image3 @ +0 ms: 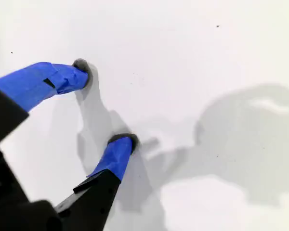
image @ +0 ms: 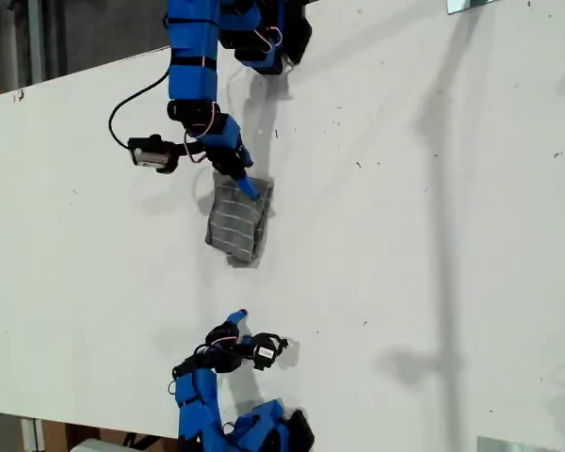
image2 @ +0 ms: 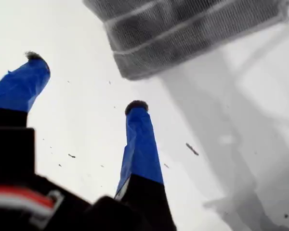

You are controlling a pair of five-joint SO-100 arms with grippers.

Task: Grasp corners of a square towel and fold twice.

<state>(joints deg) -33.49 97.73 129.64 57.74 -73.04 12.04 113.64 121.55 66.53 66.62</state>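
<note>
The towel (image: 235, 224) (image2: 192, 33) is lying on the table (image: 433, 282) as a compact, layered rectangle. This suggests the folding is largely or fully complete, though the layer count cannot be confirmed.

My first gripper (image: 228, 322) (image2: 85, 82) is hovering short of the towel's near edge, with its jaws standing wide apart and gripping nothing.

My second gripper (image: 248, 184) (image3: 103, 103) is sitting at the towel's far edge in the exterior view. Its jaws are standing partly apart, and only bare table is showing between them.

No corner is being held. What likely remains is checking edge alignment and retracting both arms.
</note>
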